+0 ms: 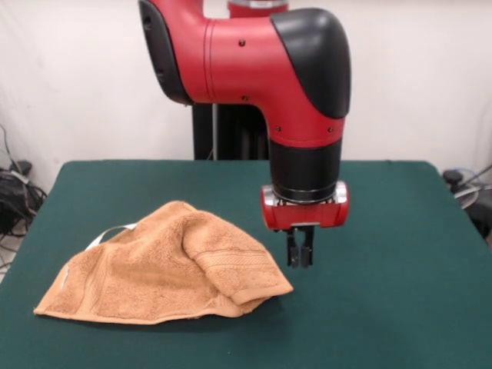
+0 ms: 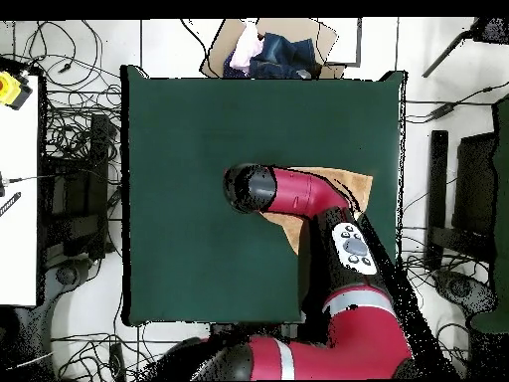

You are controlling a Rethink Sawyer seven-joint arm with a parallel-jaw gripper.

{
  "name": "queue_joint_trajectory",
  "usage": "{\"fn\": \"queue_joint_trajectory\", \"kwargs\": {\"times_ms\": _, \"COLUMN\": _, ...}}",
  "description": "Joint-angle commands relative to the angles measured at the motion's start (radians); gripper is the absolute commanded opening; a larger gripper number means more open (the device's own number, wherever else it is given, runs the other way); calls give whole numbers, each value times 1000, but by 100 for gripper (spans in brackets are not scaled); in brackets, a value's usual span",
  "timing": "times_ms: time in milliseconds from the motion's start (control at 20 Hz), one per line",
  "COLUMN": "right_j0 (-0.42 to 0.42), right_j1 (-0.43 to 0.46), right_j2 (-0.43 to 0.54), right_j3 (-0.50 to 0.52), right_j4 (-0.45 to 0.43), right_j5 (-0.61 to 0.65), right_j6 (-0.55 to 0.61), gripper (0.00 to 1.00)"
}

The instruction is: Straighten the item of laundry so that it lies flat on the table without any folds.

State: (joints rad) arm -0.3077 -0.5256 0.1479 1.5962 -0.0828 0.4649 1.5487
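The orange-tan towel lies crumpled on the green table, at the front left in the front view. Its right side is folded over into a thick flap with a woven band. A small white label sticks out at its far left edge. My gripper hangs just right of the folded corner, slightly above the table, with its fingers together and nothing between them. In the overhead view the arm covers most of the towel, and the gripper is hidden under the arm's head on the table.
The arm's bulky red and black wrist stands over the table's middle. Cables lie on the floor around the table. A cardboard box with clothes sits beyond one table edge. A white surface stands to one side.
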Motion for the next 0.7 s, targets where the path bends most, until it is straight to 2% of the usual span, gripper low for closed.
{"fn": "queue_joint_trajectory", "kwargs": {"times_ms": 50, "right_j0": 59, "right_j1": 41, "right_j2": -33, "right_j3": 18, "right_j4": -12, "right_j5": -95, "right_j6": 205, "gripper": 0}}
{"fn": "queue_joint_trajectory", "kwargs": {"times_ms": 350, "right_j0": 73, "right_j1": 36, "right_j2": -56, "right_j3": 26, "right_j4": -3, "right_j5": -109, "right_j6": 209, "gripper": 0}}
{"fn": "queue_joint_trajectory", "kwargs": {"times_ms": 700, "right_j0": 96, "right_j1": 34, "right_j2": -78, "right_j3": 3, "right_j4": 9, "right_j5": -67, "right_j6": 195, "gripper": 0}}
